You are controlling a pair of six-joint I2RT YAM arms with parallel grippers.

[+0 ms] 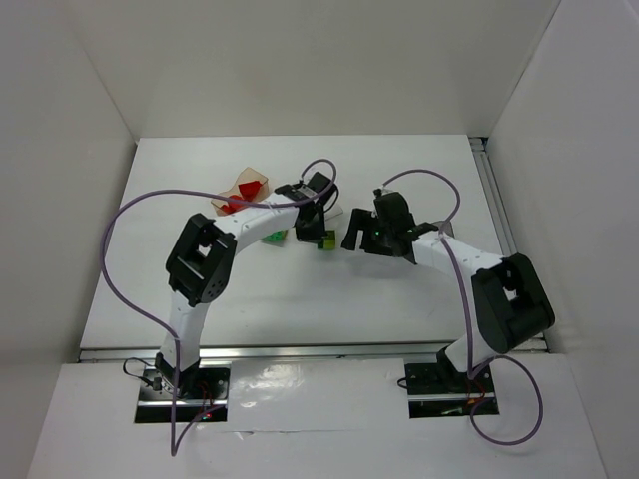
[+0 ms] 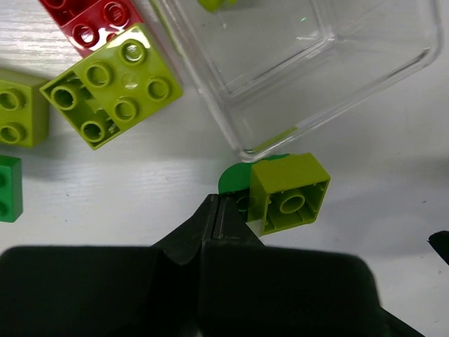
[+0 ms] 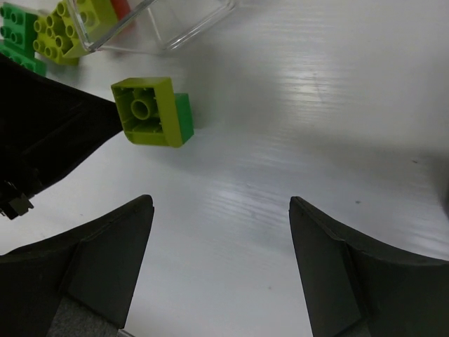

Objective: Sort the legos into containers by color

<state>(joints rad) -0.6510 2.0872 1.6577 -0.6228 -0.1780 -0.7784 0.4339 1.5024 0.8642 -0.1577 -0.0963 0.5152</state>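
Left hand (image 2: 214, 209): clenched, fingers pressed tip to tip with nothing visible between them, the tips right beside the joined pair.
Right hand (image 3: 219, 210): released, fingers spread wide over bare counter (image 3: 330, 105), grasping nothing.
Joined pair (image 2: 289, 193): a yellow-green lego tipped on its side, hollow underside showing, stuck to a green one. It lies on the counter at 2 o'clock from the left fingertips in the left wrist view, just outside a corner of the clear tub.
Clear tub (image 2: 316, 77): stands on the counter at 1 o'clock from the left hand in that same view.
Orange tub (image 1: 243, 176): at 10 o'clock from the left hand in the overhead view, with red legos (image 1: 250, 188) inside.
Loose legos, left wrist view: a large yellow-green brick (image 2: 112, 84) at 11 o'clock, red bricks (image 2: 84, 17) beyond it, a small yellow-green brick (image 2: 17, 112) and a green brick (image 2: 7, 189) near 9 o'clock, all on the counter.
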